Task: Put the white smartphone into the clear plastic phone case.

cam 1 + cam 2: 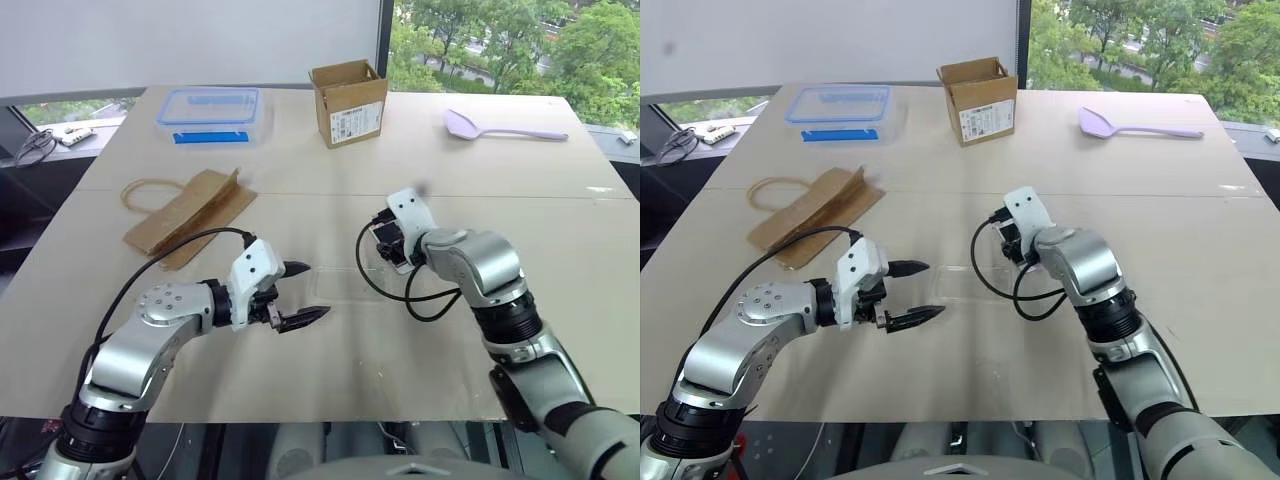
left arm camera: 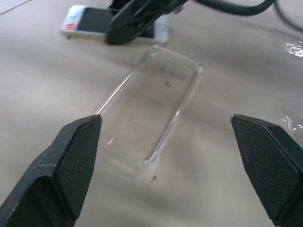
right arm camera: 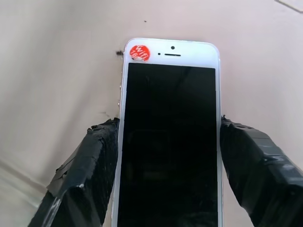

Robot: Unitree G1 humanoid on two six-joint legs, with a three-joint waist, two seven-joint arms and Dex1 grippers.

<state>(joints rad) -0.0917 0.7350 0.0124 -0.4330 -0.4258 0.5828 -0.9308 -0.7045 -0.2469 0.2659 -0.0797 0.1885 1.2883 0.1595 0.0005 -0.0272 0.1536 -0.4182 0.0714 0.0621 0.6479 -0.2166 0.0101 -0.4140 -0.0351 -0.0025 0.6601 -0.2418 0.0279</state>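
The white smartphone (image 3: 170,142) lies screen up on the tan table, a red sticker at its top end. My right gripper (image 3: 169,124) straddles it, one black finger pressed against each long edge. The clear plastic phone case (image 2: 151,109) lies flat and empty on the table just in front of the phone, between the two arms. My left gripper (image 1: 316,290) hovers open at the near end of the case, its fingertips (image 2: 80,142) spread wider than the case and touching nothing. In the left wrist view the phone (image 2: 90,21) shows beyond the case.
At the back of the table stand a clear box with a blue lid (image 1: 210,115) and an open cardboard box (image 1: 348,102). A lilac spoon (image 1: 500,128) lies back right. A flat brown paper bag (image 1: 185,215) lies beyond my left arm.
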